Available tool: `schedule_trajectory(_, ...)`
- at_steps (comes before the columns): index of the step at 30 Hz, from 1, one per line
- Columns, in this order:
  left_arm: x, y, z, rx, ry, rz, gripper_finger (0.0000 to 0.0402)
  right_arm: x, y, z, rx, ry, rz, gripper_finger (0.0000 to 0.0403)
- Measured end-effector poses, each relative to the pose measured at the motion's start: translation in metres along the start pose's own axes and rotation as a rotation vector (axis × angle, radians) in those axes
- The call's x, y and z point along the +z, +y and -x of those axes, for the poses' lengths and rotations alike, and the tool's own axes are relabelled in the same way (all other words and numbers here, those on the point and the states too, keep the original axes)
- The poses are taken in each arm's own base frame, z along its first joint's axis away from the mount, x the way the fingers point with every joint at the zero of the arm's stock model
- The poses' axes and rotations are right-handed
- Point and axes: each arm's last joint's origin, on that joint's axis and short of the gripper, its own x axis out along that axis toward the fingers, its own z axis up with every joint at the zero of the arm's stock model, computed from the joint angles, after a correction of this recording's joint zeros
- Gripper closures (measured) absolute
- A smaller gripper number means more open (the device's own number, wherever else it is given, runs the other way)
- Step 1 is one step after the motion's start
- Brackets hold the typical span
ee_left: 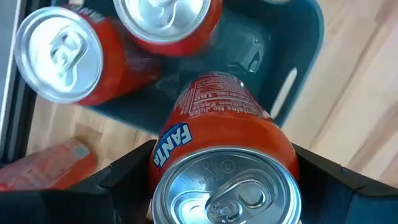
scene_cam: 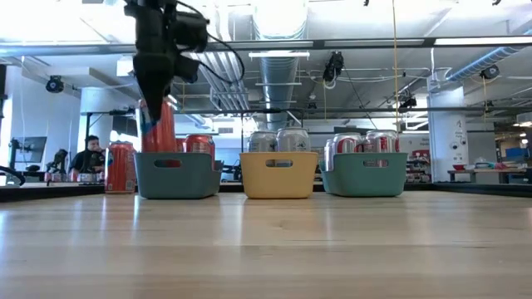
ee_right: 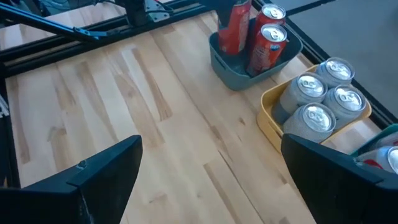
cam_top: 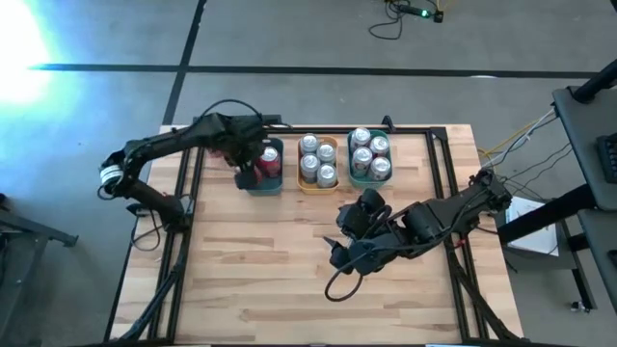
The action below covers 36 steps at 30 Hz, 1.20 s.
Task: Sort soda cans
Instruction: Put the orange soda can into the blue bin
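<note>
From above I see my left gripper (cam_top: 249,166) over the left teal tray (cam_top: 264,185) at the back of the table (cam_top: 289,280). It is clamped on a red can (ee_left: 221,146): the wrist camera shows both dark fingers (ee_left: 124,171) pressed against the can's sides, its silver top up and orange-red body pointing down into the tray. From table height the held can (scene_cam: 158,124) hangs upright, partly above the tray's rim (scene_cam: 177,174), so I read it as lifted and not resting on the bottom.

Two more red cans (ee_left: 59,59) stand inside that tray, one of them against its far wall. Another red can (scene_cam: 120,168) stands on the table just beside the tray, on its outer side.

The yellow tray (cam_top: 318,164) sits in the middle of the row with four silver-grey cans (cam_top: 317,160) packed in it. The right teal tray (cam_top: 369,157) holds four cans (cam_top: 370,154) too; their bodies look pale with red marks, though I cannot make out more.

My right gripper (cam_top: 352,236) waits over bare wood, well in front of the trays and nearer the table's right side. Its fingers (ee_right: 102,171) are spread wide with nothing between them, and its camera looks across the boards toward the trays.
</note>
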Motion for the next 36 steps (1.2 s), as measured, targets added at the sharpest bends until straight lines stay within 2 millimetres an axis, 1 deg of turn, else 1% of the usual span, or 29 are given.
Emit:
schedule_trajectory(4, 0.009, 0.000, -0.013, 0.019, 0.030, 0.004, 0.0116, -0.006, 0.003, -0.002, -0.004, 0.011, -0.009, 0.0023)
schedule_trajectory(10, 0.018, 0.001, -0.033, 0.026, 0.093, -0.002, 0.0087, -0.012, 0.005, -0.005, -0.010, 0.025, -0.024, 0.0023)
schedule_trajectory(15, 0.025, 0.001, -0.042, 0.030, 0.118, 0.008, 0.0091, -0.014, 0.006, -0.005, -0.010, 0.028, -0.025, 0.0023)
schedule_trajectory(18, 0.029, 0.002, -0.040, 0.033, 0.095, 0.003, 0.0090, -0.015, 0.007, -0.005, -0.012, 0.030, -0.022, 0.0023)
schedule_trajectory(24, 0.031, 0.004, -0.038, 0.057, 0.073, 0.007, 0.0068, -0.015, 0.007, -0.006, -0.013, 0.031, -0.021, 0.0023)
schedule_trajectory(30, 0.031, 0.006, -0.036, 0.094, 0.080, 0.015, 0.0070, -0.015, 0.007, -0.006, -0.013, 0.031, -0.021, 0.0023)
schedule_trajectory(33, 0.032, 0.007, -0.026, 0.097, 0.084, 0.028, 0.0073, -0.015, 0.007, -0.006, -0.013, 0.031, -0.021, 0.0023)
schedule_trajectory(36, 0.034, 0.009, -0.006, 0.101, 0.066, 0.070, 0.0072, -0.015, 0.007, -0.006, -0.013, 0.031, -0.021, 0.0023)
